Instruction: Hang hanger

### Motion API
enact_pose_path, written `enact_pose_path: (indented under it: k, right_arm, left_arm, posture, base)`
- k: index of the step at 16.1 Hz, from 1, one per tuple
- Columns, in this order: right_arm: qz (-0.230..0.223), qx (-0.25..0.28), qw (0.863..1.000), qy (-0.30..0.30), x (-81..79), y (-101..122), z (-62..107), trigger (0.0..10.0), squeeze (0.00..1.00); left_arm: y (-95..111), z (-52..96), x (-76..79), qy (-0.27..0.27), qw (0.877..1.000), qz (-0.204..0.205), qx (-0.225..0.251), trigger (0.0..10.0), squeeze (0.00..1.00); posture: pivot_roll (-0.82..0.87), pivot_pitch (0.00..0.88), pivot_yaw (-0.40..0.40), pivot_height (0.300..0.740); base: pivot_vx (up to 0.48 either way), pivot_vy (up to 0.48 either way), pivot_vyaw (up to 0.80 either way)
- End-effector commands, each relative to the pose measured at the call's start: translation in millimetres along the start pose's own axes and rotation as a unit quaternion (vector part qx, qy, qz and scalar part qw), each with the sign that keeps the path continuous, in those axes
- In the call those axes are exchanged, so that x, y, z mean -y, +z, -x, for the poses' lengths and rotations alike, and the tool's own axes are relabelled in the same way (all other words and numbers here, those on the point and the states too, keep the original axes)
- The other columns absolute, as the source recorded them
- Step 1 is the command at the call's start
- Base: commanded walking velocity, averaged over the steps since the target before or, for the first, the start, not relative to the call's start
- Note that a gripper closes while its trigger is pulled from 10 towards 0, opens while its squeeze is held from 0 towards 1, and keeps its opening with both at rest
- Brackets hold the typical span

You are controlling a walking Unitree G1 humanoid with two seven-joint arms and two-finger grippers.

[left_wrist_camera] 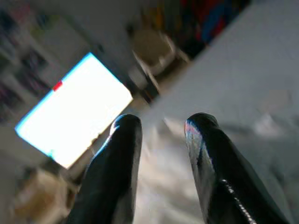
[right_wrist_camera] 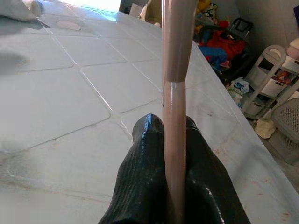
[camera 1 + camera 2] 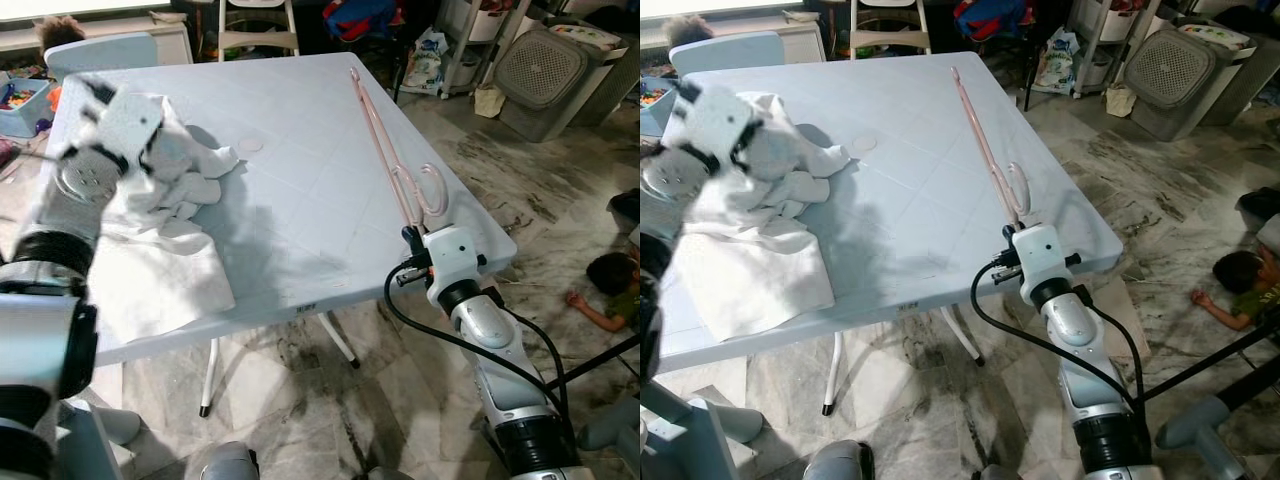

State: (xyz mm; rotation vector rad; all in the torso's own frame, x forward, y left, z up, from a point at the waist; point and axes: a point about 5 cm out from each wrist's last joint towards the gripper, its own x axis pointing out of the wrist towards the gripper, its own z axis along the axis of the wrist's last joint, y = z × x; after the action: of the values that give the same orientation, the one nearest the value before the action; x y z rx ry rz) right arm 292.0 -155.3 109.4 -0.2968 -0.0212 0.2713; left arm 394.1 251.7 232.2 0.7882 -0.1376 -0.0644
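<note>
Held in the air above the right side of the white table point(image 3: 300, 180), the hanger point(image 3: 385, 150) is a thin, pale pink piece, its hook curling near the table's front corner. The right gripper point(image 2: 174, 135) pinches its bar between closed black fingers point(image 2: 145, 172) at that corner. The left gripper point(image 1: 161, 140), fingers spread apart, hangs above the crumpled white cloth point(image 3: 170, 230) on the table's left.

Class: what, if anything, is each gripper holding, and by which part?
Right gripper: the pink hanger, jaws shut on its hook end. Left gripper: nothing, jaws open.
</note>
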Motion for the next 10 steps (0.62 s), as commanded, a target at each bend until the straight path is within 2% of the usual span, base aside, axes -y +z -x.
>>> enact_pose_path:
  k: [1,3,5,6,7,8,9,10]
  right_arm:
    - [0.0,0.002,1.0,0.0,-2.3,-0.1,-0.9,10.0,0.0]
    - [-0.001,0.003,1.0,0.002,-3.2,0.4,-3.9,10.0,0.0]
    - [-0.002,0.005,1.0,0.0,-1.5,1.5,-6.5,10.0,0.0]
    - [-0.003,0.004,1.0,-0.001,-1.2,-0.2,-6.6,10.0,0.0]
    - [-0.006,0.002,1.0,0.001,-3.4,-1.8,-7.1,10.0,0.0]
    - [-0.007,0.002,1.0,0.003,-5.3,-2.1,-7.7,10.0,0.0]
    - [-0.011,0.004,1.0,0.013,-12.0,-1.8,-10.6,10.0,0.0]
    - [-0.011,0.008,1.0,0.02,-16.1,-0.5,-13.3,10.0,0.0]
  left_arm:
    - [5.4,3.9,-1.1,0.008,0.999,-0.014,0.042,10.0,1.0]
    - [0.9,11.7,-4.6,0.049,0.997,0.032,0.056,10.0,1.0]
    - [-15.7,25.4,-10.4,0.131,0.98,0.149,0.022,10.0,1.0]
    - [-31.0,36.2,-5.9,0.164,0.963,0.215,-0.016,10.0,1.0]
    - [-46.8,46.8,1.3,0.182,0.946,0.264,-0.053,10.0,1.0]
    - [-55.3,52.4,6.7,0.184,0.939,0.281,-0.073,10.0,1.0]
    - [-74.6,70.0,12.4,0.215,0.92,0.307,-0.114,10.0,1.0]
    - [-82.0,80.0,12.8,0.236,0.907,0.327,-0.125,10.0,1.0]
  posture:
    - [-0.04,0.0,-0.024,0.74]
    - [-0.03,0.0,-0.024,0.74]
    - [-0.03,0.0,-0.019,0.74]
    - [-0.03,0.0,-0.019,0.74]
    - [0.0,0.0,-0.021,0.74]
    - [0.01,0.0,-0.023,0.74]
    - [0.03,0.0,-0.028,0.74]
    - [0.04,0.0,-0.029,0.74]
  base:
    - [0.0,0.0,0.0]
    - [0.0,0.0,0.0]
    - [0.0,0.0,0.0]
    - [0.0,0.0,0.0]
    - [0.0,0.0,0.0]
    - [0.0,0.0,0.0]
    - [0.0,0.0,0.0]
    - [0.0,0.0,0.0]
